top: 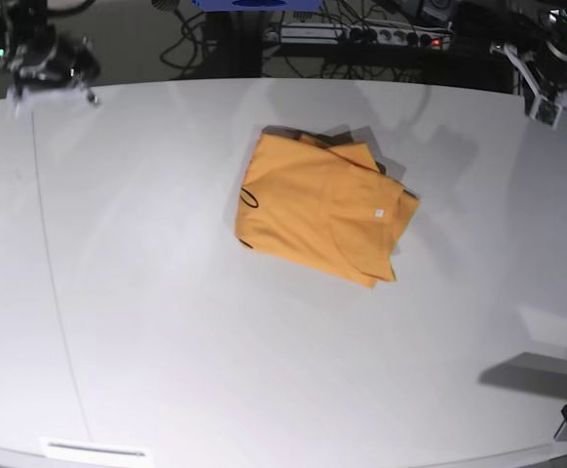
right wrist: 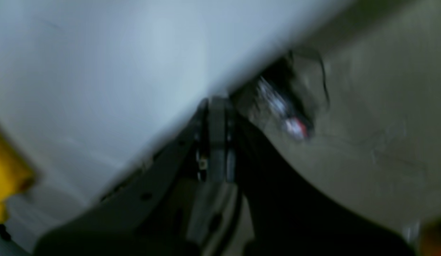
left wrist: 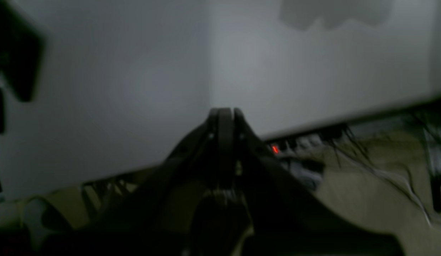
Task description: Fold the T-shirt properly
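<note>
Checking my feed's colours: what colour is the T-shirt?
Plain orange-yellow T-shirt, clearest in the base view.

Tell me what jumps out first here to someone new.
The orange T-shirt, lying as a folded bundle near the middle of the white table, a small white tag showing on top. Next, both arms are pulled back to the far corners: the left gripper at the base view's upper right, the right gripper at its upper left, both shut and empty.

Folded T-shirt (top: 321, 210) lying near centre of tabletop (top: 167, 322), slightly toward far edge. Left gripper (top: 554, 97) over far right corner, right gripper (top: 45, 66) over far left corner, both well apart from T-shirt. Power strip (top: 400, 34) behind tabletop.
</note>
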